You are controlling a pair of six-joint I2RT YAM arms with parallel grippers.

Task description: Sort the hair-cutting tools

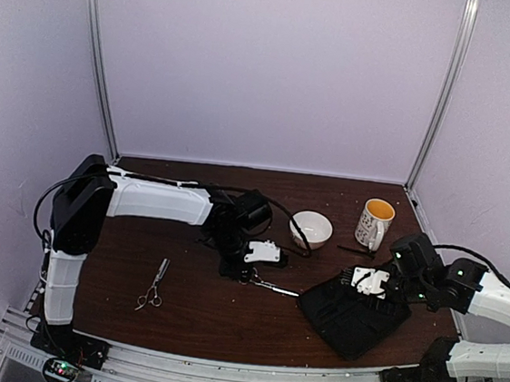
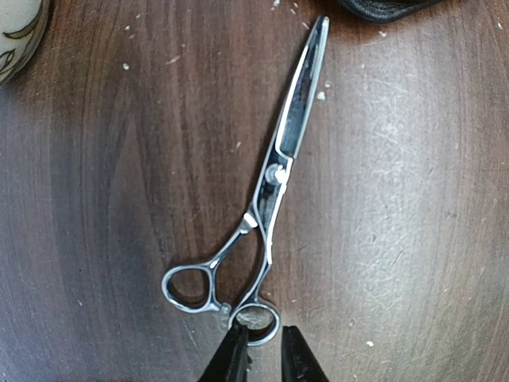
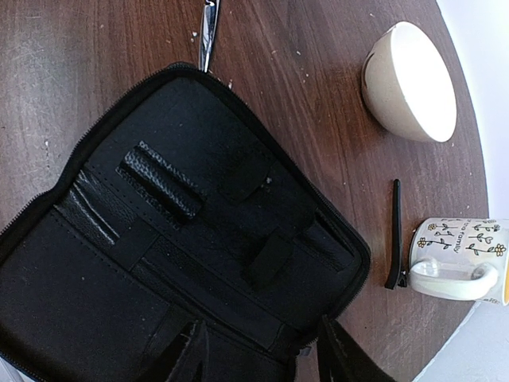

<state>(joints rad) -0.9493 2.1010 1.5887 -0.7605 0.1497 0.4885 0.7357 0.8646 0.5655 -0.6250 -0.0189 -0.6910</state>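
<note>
One pair of silver scissors (image 2: 278,171) lies shut on the table, its blades pointing at the black case (image 1: 352,312). My left gripper (image 2: 262,354) is low over its handle end. The jaws are a little apart, with the nearer ring (image 2: 256,322) at their tips. In the top view that gripper (image 1: 248,274) is at mid-table beside these scissors (image 1: 274,288). A second pair of scissors (image 1: 153,284) lies front left. One thin black stick (image 3: 394,235) lies by the mug; the other is not in view. My right gripper (image 3: 258,354) is part open over the open case (image 3: 199,239).
A white bowl (image 1: 310,227) stands behind mid-table, also in the right wrist view (image 3: 409,79). A flowered mug (image 1: 375,222) stands at the back right. The case lies unzipped and flat at the front right, near the table's front edge.
</note>
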